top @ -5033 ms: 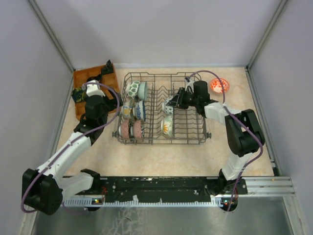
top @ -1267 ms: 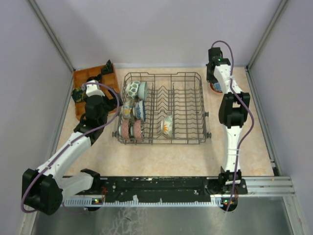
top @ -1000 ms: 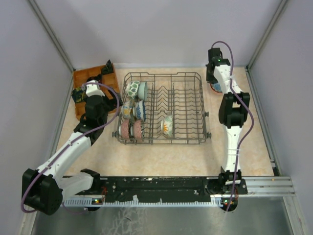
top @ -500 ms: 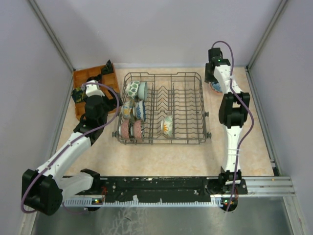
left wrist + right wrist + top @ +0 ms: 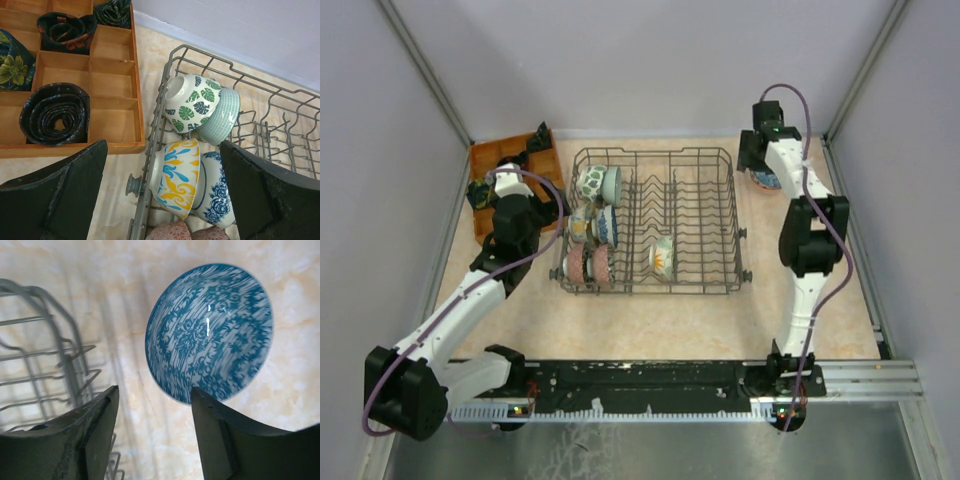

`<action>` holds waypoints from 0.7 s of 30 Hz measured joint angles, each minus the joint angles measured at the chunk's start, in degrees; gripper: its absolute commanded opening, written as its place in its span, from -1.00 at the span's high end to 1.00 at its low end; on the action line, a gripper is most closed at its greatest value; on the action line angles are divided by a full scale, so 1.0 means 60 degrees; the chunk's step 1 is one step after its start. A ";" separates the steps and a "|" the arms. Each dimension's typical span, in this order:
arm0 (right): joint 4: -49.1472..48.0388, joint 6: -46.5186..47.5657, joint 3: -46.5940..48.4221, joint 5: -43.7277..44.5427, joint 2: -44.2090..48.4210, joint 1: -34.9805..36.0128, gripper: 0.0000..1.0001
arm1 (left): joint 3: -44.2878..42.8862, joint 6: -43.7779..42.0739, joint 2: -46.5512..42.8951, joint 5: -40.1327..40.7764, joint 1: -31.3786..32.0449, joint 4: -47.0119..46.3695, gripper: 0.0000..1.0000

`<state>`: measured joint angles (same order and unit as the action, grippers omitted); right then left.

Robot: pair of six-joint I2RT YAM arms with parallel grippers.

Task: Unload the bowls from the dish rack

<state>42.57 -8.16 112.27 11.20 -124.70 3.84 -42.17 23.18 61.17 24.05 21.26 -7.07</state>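
Where the right gripper (image 5: 153, 396) hangs: above the far right corner of the table (image 5: 650, 320), just past the end of the dish rack (image 5: 65, 365), fingers pointing down.
Right gripper jaws: parted to a middling width, with nothing between them.
Blue bowl (image 5: 210, 330): mouth up outside the rack, at the table's far right corner. It is just beside the rack's wire end and clear of both fingers. In the top view the gripper hides most of it.
Left gripper (image 5: 163, 145): hovers over the left end of the rack, jaws spread wide, holding nothing.
Dish rack: dark grey wire, in the middle of the table between the two arms.
Bowls at the rack's left end: six on edge between the tines, in three pairs.
Far pair: green-leaf bowl (image 5: 187, 102) touching the pale green striped bowl (image 5: 222, 112).
Middle pair: yellow-and-blue bowl (image 5: 175, 177) against the blue-flower bowl (image 5: 215, 192).
Near pair: two pink speckled bowls (image 5: 172, 231), only their tops showing to the left wrist camera.
Lone bowl (image 5: 662, 257): orange-patterned, on edge toward the rack's near side around its middle, well apart from the six.
Wooden tray (image 5: 112, 85): orange-brown, left of the rack in the far left corner.
Tray contents: rolled dark cloths (image 5: 52, 112) in some compartments.
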 measured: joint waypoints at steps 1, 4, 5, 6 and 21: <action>-0.0117 -0.0044 -0.0240 -0.0051 0.0433 0.0000 -0.27 | 0.0000 0.0000 0.0000 0.0000 0.0000 0.0000 -0.99; -0.0696 -0.0160 -0.1016 -0.0240 0.1814 0.0004 -0.33 | 0.0000 0.0000 0.0000 0.0022 0.0004 0.0000 -0.99; -0.0943 -0.0193 -0.1333 -0.0368 0.2371 0.0004 -0.35 | 0.0000 0.0004 0.0000 0.0036 0.0007 0.0000 -0.99; -0.1217 -0.0248 -0.1690 -0.0528 0.2932 0.0007 -0.36 | 0.0000 0.0004 0.0000 0.0062 0.0007 0.0004 -0.99; -0.4455 -0.2317 -0.7938 -0.4513 0.6823 0.1763 -0.46 | -0.0004 0.0098 0.0029 0.0255 0.0106 0.0036 -0.99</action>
<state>15.84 -22.06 64.64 -15.88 -83.77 14.41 -42.19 23.77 61.34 25.58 21.89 -6.85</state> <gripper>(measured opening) 0.752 0.995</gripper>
